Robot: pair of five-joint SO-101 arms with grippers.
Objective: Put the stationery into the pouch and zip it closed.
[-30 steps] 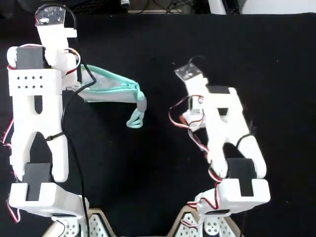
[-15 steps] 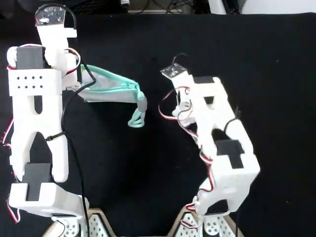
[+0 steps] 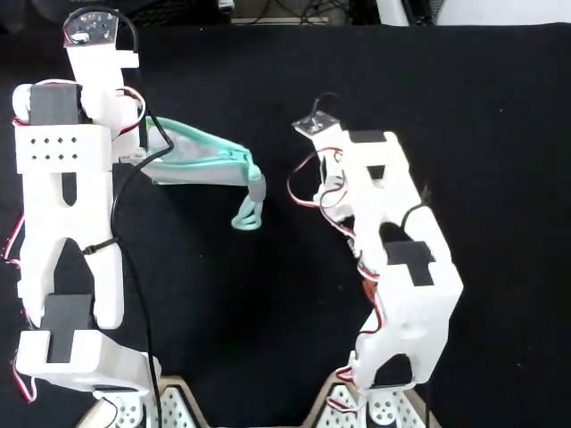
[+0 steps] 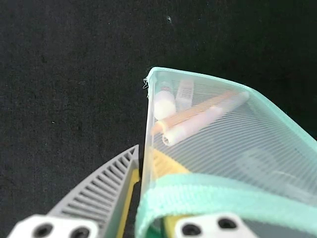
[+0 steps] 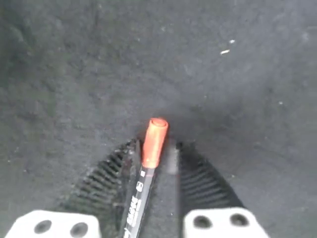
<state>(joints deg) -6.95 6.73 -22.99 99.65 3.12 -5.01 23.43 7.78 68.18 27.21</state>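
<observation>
Pouch (image 4: pixel 223 144) gripped in left hand (image 4: pixel 144 166), red-capped pen (image 5: pixel 153 139) in right hand (image 5: pixel 156 148)

Even overhead light fell flat on the black cloth (image 3: pixel 500 134) around the pouch (image 3: pixel 201 160), shadows barely showing, while the white left arm (image 3: pixel 67 178) and right arm (image 3: pixel 401 259) flanking the pouch shone nearly washed out (a metal plate (image 3: pixel 92 27) near the pouch glared brightest) and the pouch's clear wall carried a soft sheen.

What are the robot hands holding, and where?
The left gripper pinches the pouch by one end; the right gripper holds the pen by its dark barrel, behind the red cap.
</observation>
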